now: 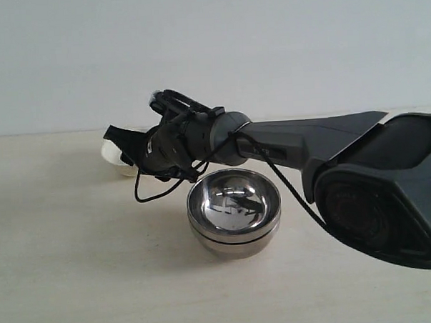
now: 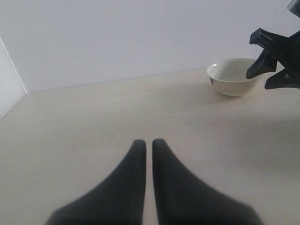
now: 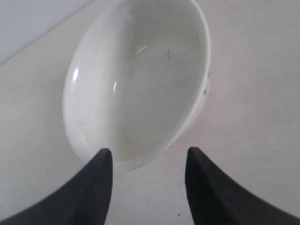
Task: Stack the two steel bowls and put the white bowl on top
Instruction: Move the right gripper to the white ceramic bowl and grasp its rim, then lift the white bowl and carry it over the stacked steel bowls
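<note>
The two steel bowls (image 1: 234, 212) stand nested, one inside the other, at the middle of the table. The white bowl (image 1: 115, 157) sits upright behind them to the left, mostly hidden by my right gripper (image 1: 118, 141). In the right wrist view the white bowl (image 3: 138, 79) fills the picture, and my right gripper (image 3: 149, 157) is open just above its near rim, touching nothing. The left wrist view also shows the white bowl (image 2: 234, 76) far off, with the right gripper's fingers (image 2: 269, 58) over its edge. My left gripper (image 2: 146, 146) is shut and empty over bare table.
The right arm (image 1: 307, 139) reaches across above the steel stack from the right. A pale wall (image 1: 210, 47) closes the back of the beige table (image 1: 77, 268). A white panel (image 2: 9, 82) stands at one side in the left wrist view.
</note>
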Motion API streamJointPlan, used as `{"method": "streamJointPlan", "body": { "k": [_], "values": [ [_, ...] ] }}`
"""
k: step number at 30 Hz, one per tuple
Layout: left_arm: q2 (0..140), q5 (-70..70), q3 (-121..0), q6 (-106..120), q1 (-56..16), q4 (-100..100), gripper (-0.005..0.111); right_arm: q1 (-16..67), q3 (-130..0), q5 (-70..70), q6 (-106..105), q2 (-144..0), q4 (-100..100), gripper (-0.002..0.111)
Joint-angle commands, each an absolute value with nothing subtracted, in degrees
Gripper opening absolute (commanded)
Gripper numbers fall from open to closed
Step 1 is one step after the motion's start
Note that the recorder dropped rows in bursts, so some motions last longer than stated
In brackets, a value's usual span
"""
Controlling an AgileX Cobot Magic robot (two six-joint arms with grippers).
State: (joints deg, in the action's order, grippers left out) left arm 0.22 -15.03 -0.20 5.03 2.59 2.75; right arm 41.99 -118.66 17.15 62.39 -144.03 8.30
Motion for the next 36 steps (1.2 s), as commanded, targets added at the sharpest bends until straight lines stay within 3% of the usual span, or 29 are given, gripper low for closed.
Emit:
{"method": "streamJointPlan", "body": {
  "k": [1,20,22,28,36],
  "values": [
    [0.0,-14.64,0.0,4.47,2.73,2.36,0.004,41.71,-118.89,14.88,68.4,-144.88,13.41,0.043],
    [0.0,-14.64,0.0,4.47,2.73,2.36,0.004,41.71,-118.89,10.45,72.34,-147.37,14.74,0.042],
    [0.0,-14.64,0.0,4.47,2.73,2.36,0.004,41.71,-118.89,10.59,73.06,-147.39,14.85,0.035],
    [0.0,-14.64,0.0,4.47,2.73,2.36,0.004,41.71,-118.89,9.65,72.81,-147.39,15.95,0.001],
    [0.0,-14.64,0.0,4.47,2.73,2.36,0.004,41.71,-118.89,8.55,70.0,-147.39,17.55,0.0]
  ]
}}
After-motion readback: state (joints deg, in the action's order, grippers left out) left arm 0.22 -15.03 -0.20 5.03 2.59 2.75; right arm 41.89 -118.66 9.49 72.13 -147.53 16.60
